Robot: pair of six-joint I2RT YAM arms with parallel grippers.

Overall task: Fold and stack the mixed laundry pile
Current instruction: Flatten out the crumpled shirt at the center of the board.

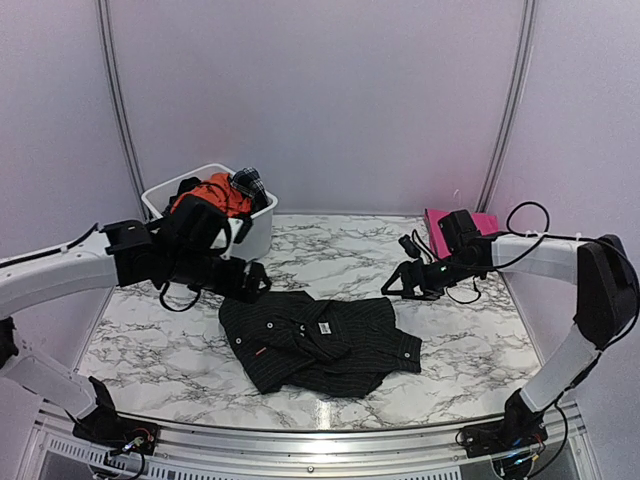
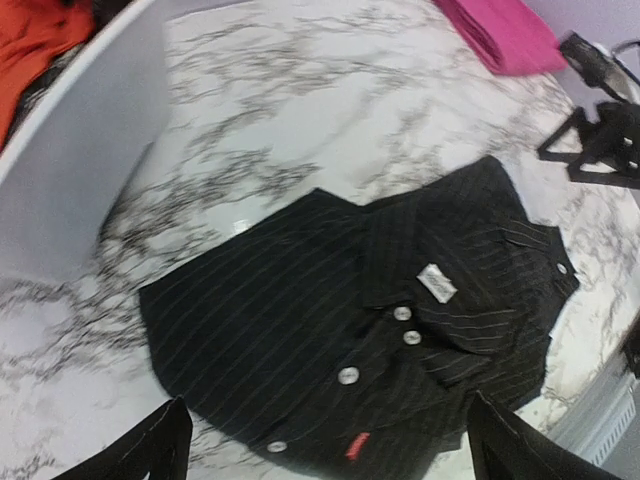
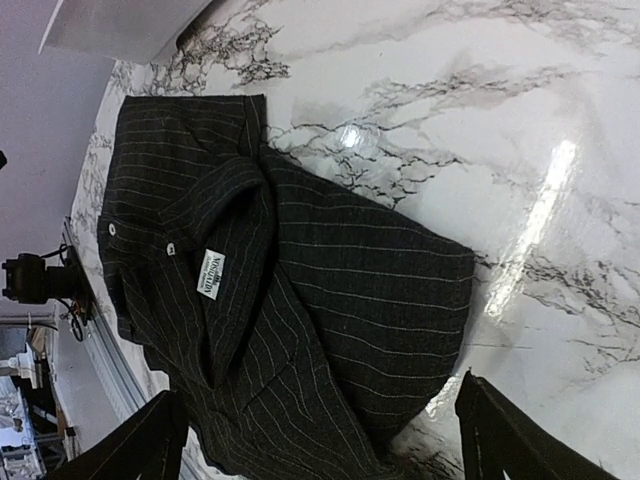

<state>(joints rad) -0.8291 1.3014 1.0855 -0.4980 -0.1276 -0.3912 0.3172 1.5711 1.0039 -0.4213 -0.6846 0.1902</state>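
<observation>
Marble-veined table [image 1: 440, 350], pale walls all round, and the black pinstriped shirt [image 1: 320, 340] lies rumpled at the centre of the frame, collar and label up, nothing touching it. The left end effector [image 1: 248, 280] hovers at its upper left, fingers spread wide and empty. The right end effector [image 1: 400, 282] hangs at its upper right, likewise released. Orange garment [image 1: 215, 192] and plaid piece [image 1: 248, 183] sit in the white tub [image 1: 258, 232], upper left. The pink cloth [image 1: 485, 221] lies far right. That shirt looks light and limp, so it is probably best pinched at the shoulder seams or hem corners.
</observation>
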